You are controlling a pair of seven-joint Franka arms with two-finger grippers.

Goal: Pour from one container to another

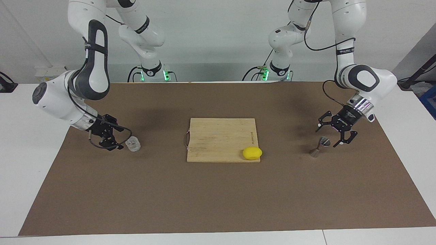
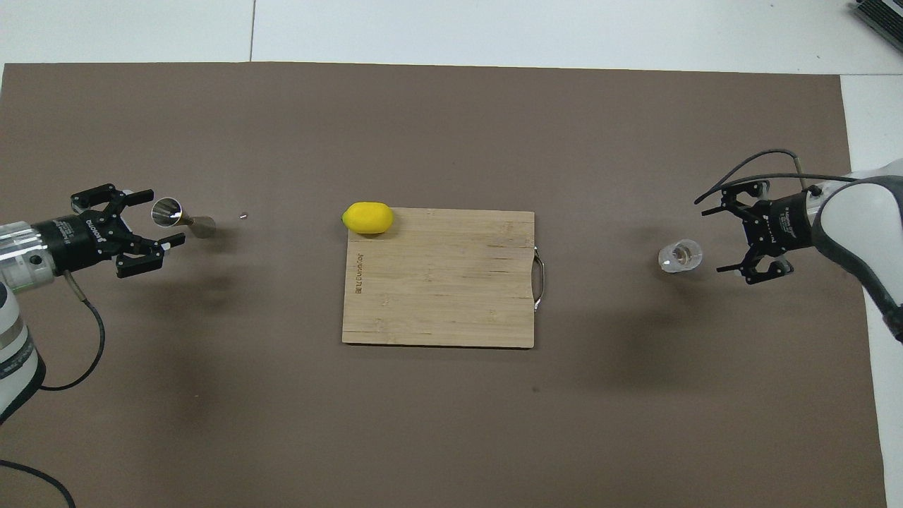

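Lemon (image 1: 252, 153) on the cutting board (image 1: 218, 136), mid-frame, nearest the facing camera; nothing lifted yet.

Approach step, by my reading. Glass tumbler (image 1: 133, 144) stands on the brown surface (image 1: 218, 197) at middle left of the facing frame; right pincer (image 1: 117, 139) just beside it, fingers apart, not closed on it. Metal jigger (image 1: 319, 147) stands at middle right; left pincer (image 1: 335, 132) fingers apart, flanking its upper cup, no grip. Next move likely calls for closing on the tumbler, steadying the jigger, then bringing them together.
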